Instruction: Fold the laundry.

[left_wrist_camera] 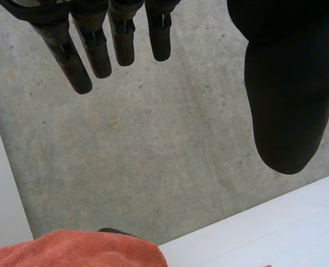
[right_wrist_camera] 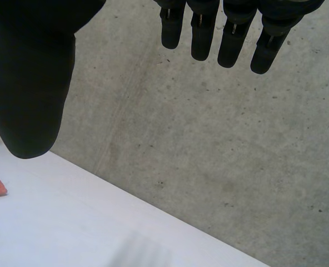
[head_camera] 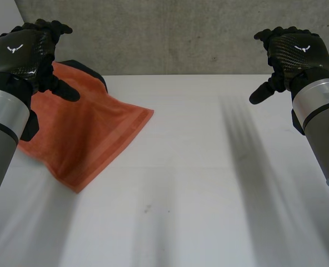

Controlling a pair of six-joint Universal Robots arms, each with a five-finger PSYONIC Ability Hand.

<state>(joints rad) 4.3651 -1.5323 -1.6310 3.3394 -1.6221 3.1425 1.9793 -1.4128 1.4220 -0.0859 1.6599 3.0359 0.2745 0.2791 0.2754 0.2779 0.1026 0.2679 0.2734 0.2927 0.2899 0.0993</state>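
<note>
The orange towel [head_camera: 92, 133] is seen draped over a dark object on the left side of the desk [head_camera: 209, 183], one corner pointed toward the middle. The left hand [head_camera: 25, 53] is held raised near it, fingers straight, thumb spread, nothing gripped. Well apart, the right hand [head_camera: 292, 50] is held up too, fingers relaxed and empty, before the concrete wall [head_camera: 170, 33].

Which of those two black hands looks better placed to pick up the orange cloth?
The left hand: it hangs open over the orange cloth, which lies on its side of the table. The right hand, also open, is far across.
</note>
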